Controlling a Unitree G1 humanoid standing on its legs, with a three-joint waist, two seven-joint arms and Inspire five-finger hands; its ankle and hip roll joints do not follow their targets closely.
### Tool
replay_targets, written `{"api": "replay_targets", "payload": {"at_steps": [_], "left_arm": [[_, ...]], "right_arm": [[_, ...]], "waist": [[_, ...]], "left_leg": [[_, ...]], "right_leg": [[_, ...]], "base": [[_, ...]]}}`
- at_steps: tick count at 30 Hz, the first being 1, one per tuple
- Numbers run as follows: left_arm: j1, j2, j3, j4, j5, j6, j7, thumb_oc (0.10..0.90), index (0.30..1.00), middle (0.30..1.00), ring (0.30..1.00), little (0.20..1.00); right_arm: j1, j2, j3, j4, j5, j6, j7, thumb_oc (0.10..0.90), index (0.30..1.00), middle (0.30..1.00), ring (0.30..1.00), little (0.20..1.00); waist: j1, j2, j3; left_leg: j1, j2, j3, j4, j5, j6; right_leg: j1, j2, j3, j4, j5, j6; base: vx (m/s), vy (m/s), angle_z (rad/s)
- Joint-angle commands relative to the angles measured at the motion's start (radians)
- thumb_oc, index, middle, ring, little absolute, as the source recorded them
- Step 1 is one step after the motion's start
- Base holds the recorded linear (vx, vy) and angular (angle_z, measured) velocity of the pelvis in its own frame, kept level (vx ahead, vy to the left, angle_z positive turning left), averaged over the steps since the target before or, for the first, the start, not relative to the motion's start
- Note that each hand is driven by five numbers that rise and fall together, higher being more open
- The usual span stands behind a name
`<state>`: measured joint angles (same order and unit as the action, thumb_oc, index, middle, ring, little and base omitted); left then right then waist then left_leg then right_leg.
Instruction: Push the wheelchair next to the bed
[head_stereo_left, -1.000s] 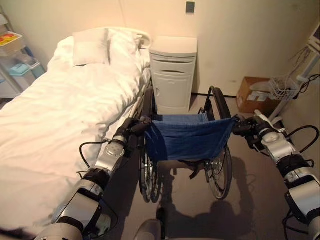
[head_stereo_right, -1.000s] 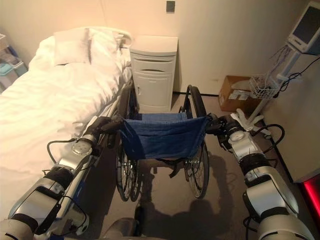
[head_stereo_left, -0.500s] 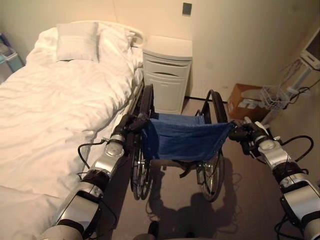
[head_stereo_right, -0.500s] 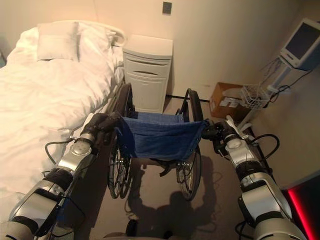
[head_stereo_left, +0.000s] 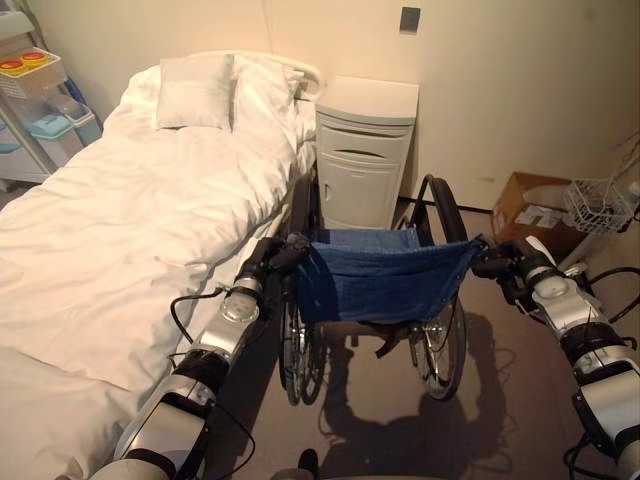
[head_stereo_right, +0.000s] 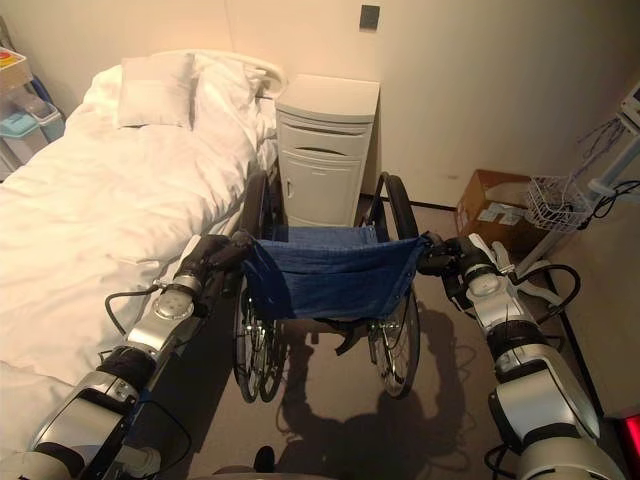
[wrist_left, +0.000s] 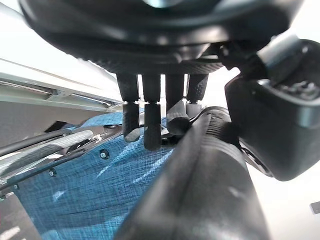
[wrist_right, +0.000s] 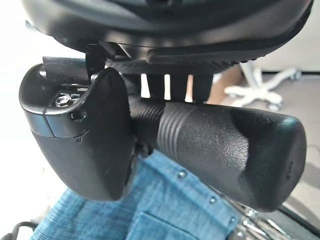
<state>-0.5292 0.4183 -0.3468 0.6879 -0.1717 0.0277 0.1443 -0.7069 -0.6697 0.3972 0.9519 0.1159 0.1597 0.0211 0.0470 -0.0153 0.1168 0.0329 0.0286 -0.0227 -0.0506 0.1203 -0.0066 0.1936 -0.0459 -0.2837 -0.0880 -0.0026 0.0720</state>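
The wheelchair (head_stereo_left: 375, 290), with its blue fabric backrest (head_stereo_right: 330, 268) facing the robot, stands on the floor just beside the bed (head_stereo_left: 130, 230), its front turned toward the white bedside cabinet (head_stereo_left: 364, 150) that stands against the wall by the head of the bed. The wheel on the robot's left (head_stereo_left: 296, 340) sits close along the bed's edge, while the other large wheel (head_stereo_left: 442, 345) stands on open floor. The left hand (head_stereo_left: 268, 258) is at the push handle on the bed side of the chair; in the left wrist view its fingers (wrist_left: 151, 120) curl down over the black ribbed left grip (wrist_left: 200, 190), so it is closed around that handle. The right hand (head_stereo_left: 510, 265) is at the opposite handle, and in the right wrist view its thumb (wrist_right: 82, 135) and fingers wrap the thick black right grip (wrist_right: 225, 150), clasping it firmly, with the blue fabric showing just past it. The bed is covered in a white sheet with a pillow (head_stereo_left: 195, 92) near its head. Beyond the bed a small cart (head_stereo_left: 35, 100) holds coloured containers. To the robot's right, near the wall, a cardboard box (head_stereo_left: 525, 205) sits on the floor beside a white wire basket (head_stereo_left: 598, 205) on a stand
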Motion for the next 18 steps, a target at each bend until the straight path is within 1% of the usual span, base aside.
{"api": "replay_targets", "payload": {"at_steps": [1, 5, 9, 14, 15, 16, 18], "left_arm": [[0.027, 0.005, -0.111, 0.076, 0.071, 0.007, -0.061, 0.4, 0.3, 0.3, 0.3, 0.3], [0.027, -0.02, -0.127, 0.077, 0.077, -0.015, -0.07, 0.4, 0.3, 0.3, 0.3, 0.3], [0.021, -0.032, -0.145, 0.055, 0.061, -0.007, -0.08, 0.4, 0.3, 0.3, 0.3, 0.3], [0.021, -0.041, -0.156, 0.039, 0.051, -0.008, -0.09, 0.4, 0.3, 0.3, 0.3, 0.3], [0.023, -0.042, -0.159, 0.034, 0.054, -0.005, -0.084, 0.416, 0.324, 0.324, 0.324, 0.324], [0.024, -0.04, -0.158, 0.034, 0.06, -0.003, -0.071, 0.8, 0.9, 0.9, 0.9, 0.9], [0.024, -0.036, -0.157, 0.033, 0.059, 0.001, -0.067, 0.8, 0.9, 0.9, 0.9, 0.9]], "right_arm": [[-0.015, 0.187, 0.095, 0.038, -0.009, -0.061, 0.095, 0.4, 0.3, 0.3, 0.3, 0.3], [-0.027, 0.195, 0.102, 0.051, -0.039, -0.055, 0.075, 0.4, 0.3, 0.3, 0.3, 0.3], [-0.048, 0.191, 0.115, 0.045, -0.063, -0.027, 0.07, 0.4, 0.3, 0.3, 0.3, 0.3], [-0.053, 0.181, 0.114, 0.038, -0.058, -0.016, 0.076, 0.4, 0.3, 0.3, 0.3, 0.3], [-0.052, 0.18, 0.115, 0.035, -0.059, -0.011, 0.071, 0.478, 0.418, 0.418, 0.418, 0.418], [-0.047, 0.178, 0.114, 0.031, -0.064, -0.01, 0.064, 0.8, 0.9, 0.9, 0.9, 0.9], [-0.044, 0.172, 0.113, 0.024, -0.053, -0.01, 0.066, 0.8, 0.9, 0.9, 0.9, 0.9]], "waist": [[0.095, -0.001, 0.027], [0.097, 0.003, 0.022], [0.097, 0.005, 0.022], [0.096, 0.005, 0.023], [0.095, 0.005, 0.023], [0.093, 0.005, 0.022], [0.091, 0.004, 0.023]], "left_leg": [[0.017, -0.029, 0.015, 0.045, -0.106, -0.022], [0.023, -0.029, 0.008, 0.047, -0.108, -0.024], [0.026, -0.028, 0.002, 0.05, -0.108, -0.027], [0.029, -0.025, 0.0, 0.045, -0.106, -0.03], [0.03, -0.024, 0.001, 0.044, -0.106, -0.03], [0.031, -0.023, 0.002, 0.042, -0.105, -0.03], [0.034, -0.023, 0.003, 0.039, -0.105, -0.03]], "right_leg": [[-0.073, -0.082, 0.031, 0.125, -0.014, 0.033], [-0.065, -0.078, 0.027, 0.124, -0.019, 0.027], [-0.056, -0.073, 0.026, 0.117, -0.023, 0.022], [-0.052, -0.068, 0.021, 0.114, -0.026, 0.017], [-0.051, -0.067, 0.021, 0.113, -0.027, 0.015], [-0.051, -0.066, 0.02, 0.111, -0.028, 0.014], [-0.049, -0.065, 0.018, 0.11, -0.028, 0.014]], "base": [[0.0, -0.03, 0.02], [0.0, -0.017, 0.01], [0.0, -0.008, 0.0], [0.0, -0.017, 0.02], [0.0, 0.0, 0.0], [0.0, 0.0, 0.0], [0.0, 0.0, 0.0]]}}
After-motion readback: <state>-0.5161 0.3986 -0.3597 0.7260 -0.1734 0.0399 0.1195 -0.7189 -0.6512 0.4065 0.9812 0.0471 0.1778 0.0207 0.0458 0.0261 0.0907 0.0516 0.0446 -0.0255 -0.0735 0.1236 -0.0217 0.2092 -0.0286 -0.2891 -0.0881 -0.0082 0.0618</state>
